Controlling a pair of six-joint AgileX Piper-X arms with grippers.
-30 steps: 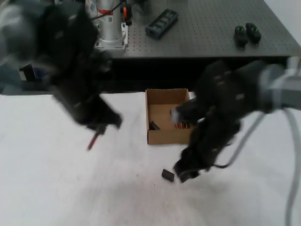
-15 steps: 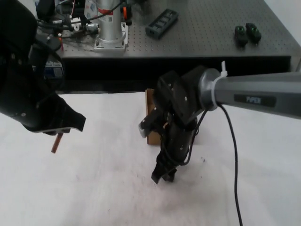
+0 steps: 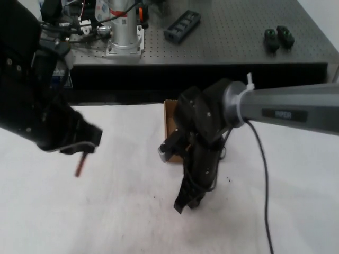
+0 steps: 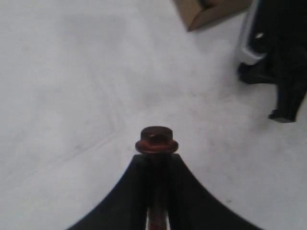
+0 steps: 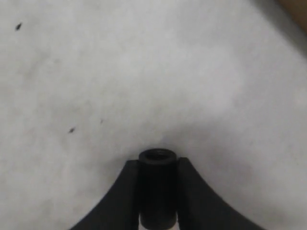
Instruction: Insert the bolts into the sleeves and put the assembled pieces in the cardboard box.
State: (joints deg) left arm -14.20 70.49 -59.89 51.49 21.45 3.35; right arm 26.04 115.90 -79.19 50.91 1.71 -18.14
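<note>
My left gripper (image 4: 156, 165) is shut on a copper-red bolt (image 4: 156, 142), whose flanged hex head sticks out past the fingertips. In the high view that bolt (image 3: 80, 164) hangs below the left arm, above the white cloth at the left. My right gripper (image 5: 158, 167) is shut on a black sleeve (image 5: 157, 184) with its hollow end facing outward. In the high view the right gripper (image 3: 186, 200) is low over the cloth, just in front of the cardboard box (image 3: 168, 119). The right arm covers most of the box.
A white cloth (image 3: 127, 211) covers the near bench. Behind it stands a dark perforated table (image 3: 238, 42) with a black tray (image 3: 181, 25), two small black parts (image 3: 278, 38) and a metal post (image 3: 123, 32). A cable (image 3: 262, 180) trails from the right arm.
The left arm drifted left and then back right with the bolt, ending lower. The right gripper swung left to the black sleeve on the cloth and took hold of it.
</note>
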